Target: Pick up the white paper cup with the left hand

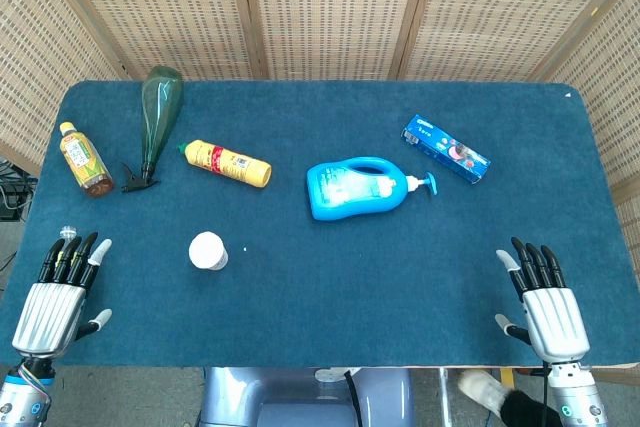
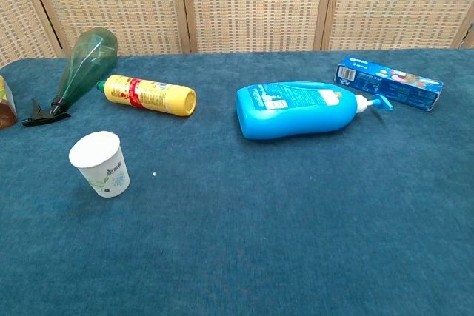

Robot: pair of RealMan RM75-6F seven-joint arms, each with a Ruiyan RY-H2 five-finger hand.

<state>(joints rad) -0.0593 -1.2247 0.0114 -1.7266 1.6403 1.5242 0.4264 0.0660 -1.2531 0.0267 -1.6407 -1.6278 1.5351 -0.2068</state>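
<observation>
Paper cup (image 2: 101,163), white, stands upright and seemingly empty on the blue surface (image 1: 400,277), toward its left front, free for a side grasp; the left hand (image 1: 62,287) rests near it, fingers spread, holding nothing. Well apart, the right hand (image 1: 545,302) lies equally wide. Behind lie a yellow bottle (image 1: 228,162), green spray bottle (image 1: 157,112) and blue pump bottle (image 1: 355,188), all on their sides

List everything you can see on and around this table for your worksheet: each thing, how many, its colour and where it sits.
paper cup: 1, white, upright, front left
spray bottle: 1, green, lying, back left
tea bottle: 1, amber, yellow label, far left
yellow bottle: 1, lying beside sprayer
pump bottle: 1, blue, lying, centre
box: 1, blue, back right
table: 1, blue cloth
screen: woven, behind
left hand: open, front left
right hand: open, front right
</observation>
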